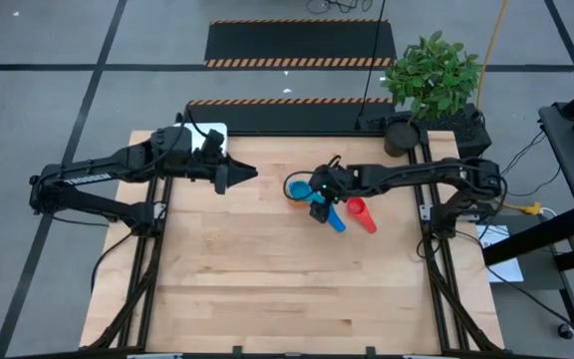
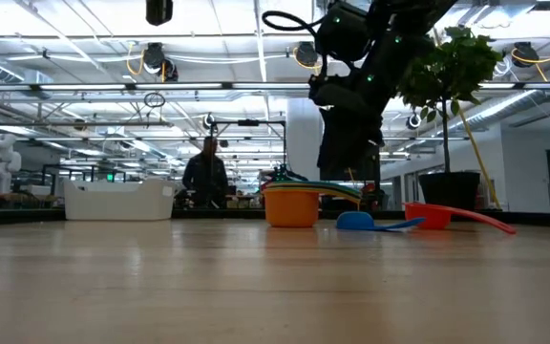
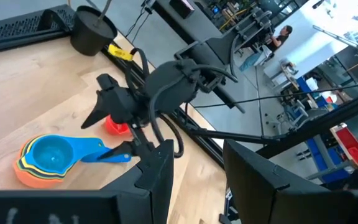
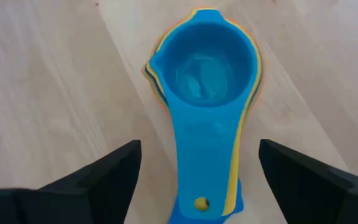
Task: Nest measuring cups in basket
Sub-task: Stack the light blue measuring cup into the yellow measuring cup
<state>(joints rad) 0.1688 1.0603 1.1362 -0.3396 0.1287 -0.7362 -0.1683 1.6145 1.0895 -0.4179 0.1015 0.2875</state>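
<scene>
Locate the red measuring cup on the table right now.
In the high view, the red measuring cup lies on the table's right half, just right of the nested cup stack and beside a loose blue cup.

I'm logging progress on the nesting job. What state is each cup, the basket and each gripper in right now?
Nested stack: on the table, light blue cup on top.
Red cup: loose on the table.
Blue cup: loose beside it.
Basket: no cups visible inside.
Right gripper: open above the stack.
Left gripper: holds nothing.

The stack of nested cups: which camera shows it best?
The right wrist view: the stack of nested cups fills it from above, light blue on top. High view shows it tiny; low view only side-on; left wrist view at an angle.
</scene>
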